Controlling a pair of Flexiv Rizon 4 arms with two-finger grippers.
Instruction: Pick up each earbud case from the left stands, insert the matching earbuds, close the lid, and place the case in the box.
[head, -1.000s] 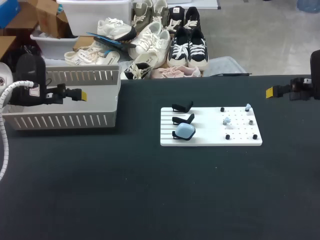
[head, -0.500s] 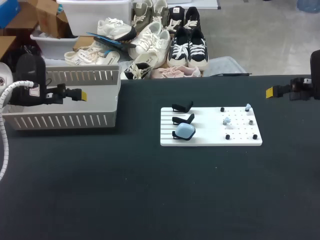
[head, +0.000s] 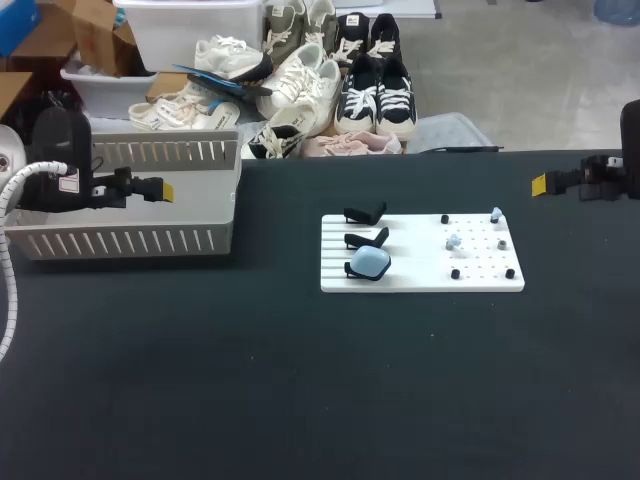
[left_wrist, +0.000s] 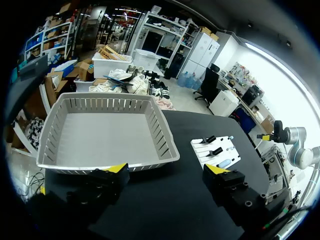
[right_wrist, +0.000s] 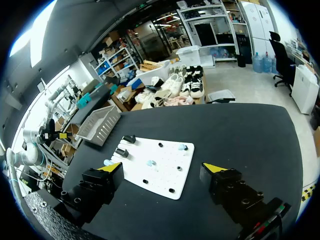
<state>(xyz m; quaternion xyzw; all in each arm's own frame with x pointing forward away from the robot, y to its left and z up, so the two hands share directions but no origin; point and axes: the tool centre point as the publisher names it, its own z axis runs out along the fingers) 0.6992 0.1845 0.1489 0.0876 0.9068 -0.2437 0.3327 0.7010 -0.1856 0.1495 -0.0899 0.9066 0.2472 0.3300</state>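
A white board (head: 420, 280) lies mid-table with three black stands along its left side. Only the nearest stand holds a light blue earbud case (head: 371, 262), lid closed; the other two stands (head: 366, 226) are bare. Pale blue earbuds (head: 454, 241) sit among black pegs on the board's right half. My left gripper (head: 165, 190) hangs open over the grey slatted box (head: 120, 240), empty; in its wrist view the gripper (left_wrist: 166, 170) looks down on the box (left_wrist: 105, 130) and the board (left_wrist: 217, 152). My right gripper (head: 539, 184) is open at the far right, its fingers (right_wrist: 112, 167) empty, with the board (right_wrist: 165, 175) ahead.
The box stands at the table's far left, by the back edge. Dark tabletop stretches in front of the board and between the board and the box. In the right wrist view the case (right_wrist: 108, 162) and an earbud (right_wrist: 182, 147) show on the board.
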